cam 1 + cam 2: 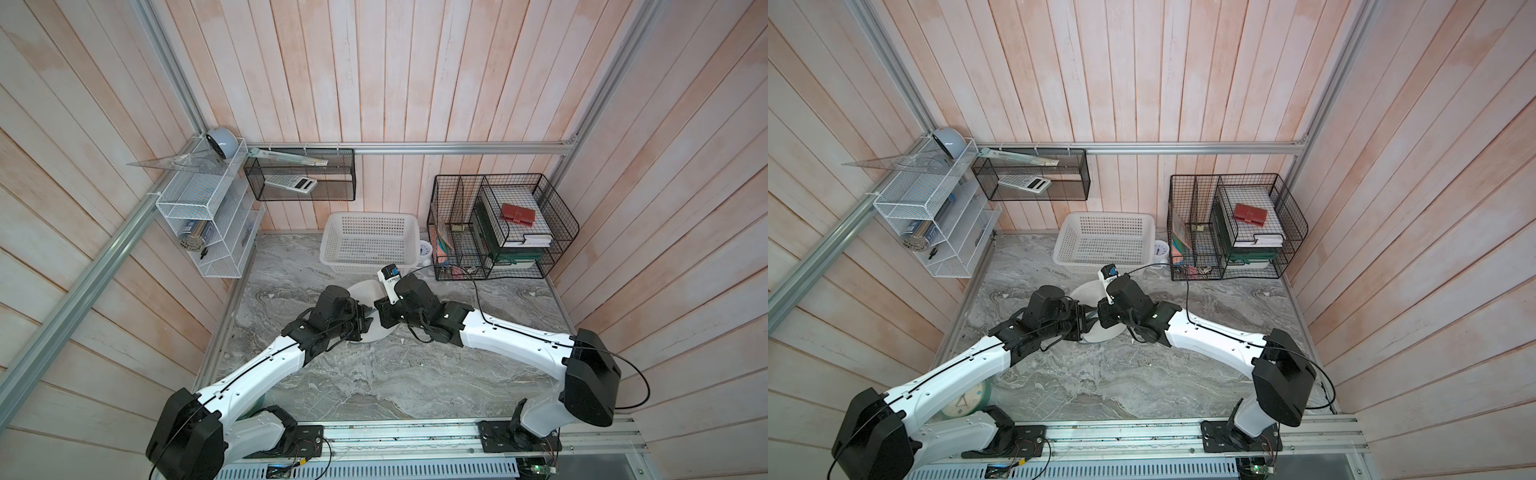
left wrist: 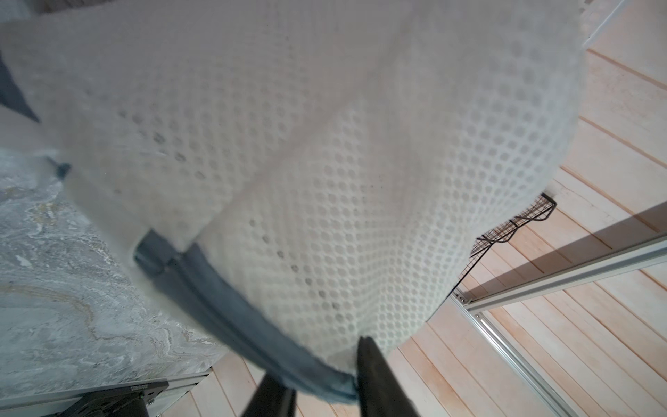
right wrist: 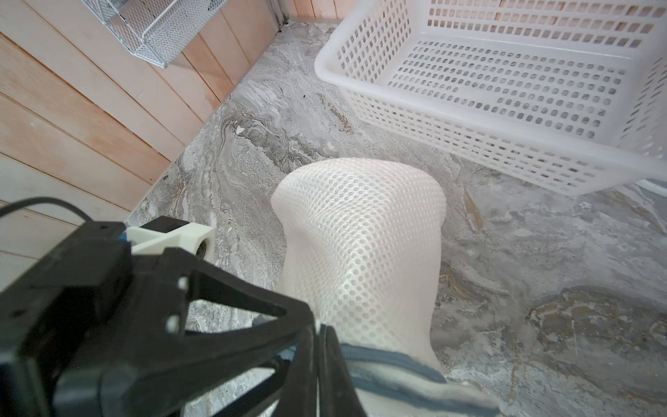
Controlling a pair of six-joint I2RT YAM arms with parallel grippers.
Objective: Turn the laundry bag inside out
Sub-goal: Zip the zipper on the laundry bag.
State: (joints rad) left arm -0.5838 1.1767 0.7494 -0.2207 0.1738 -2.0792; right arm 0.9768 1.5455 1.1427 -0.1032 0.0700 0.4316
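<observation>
We see the laundry bag point(image 3: 361, 252) as soft white mesh cloth with small round holes, matt. Its rim trim point(image 2: 231, 307) is smooth grey-blue fabric. The basket point(image 3: 469, 151) is white plastic, a little glossy. The table point(image 3: 559, 289) looks like grey marble. The walls point(image 1: 374, 62) are pale wooden planks, and the organizer point(image 1: 557, 195) is black metal wire.

The left arm point(image 1: 257, 361) and right arm point(image 1: 511, 336) were white with chunky black joints; thin black cables point(image 1: 647, 384) ran along both.
</observation>
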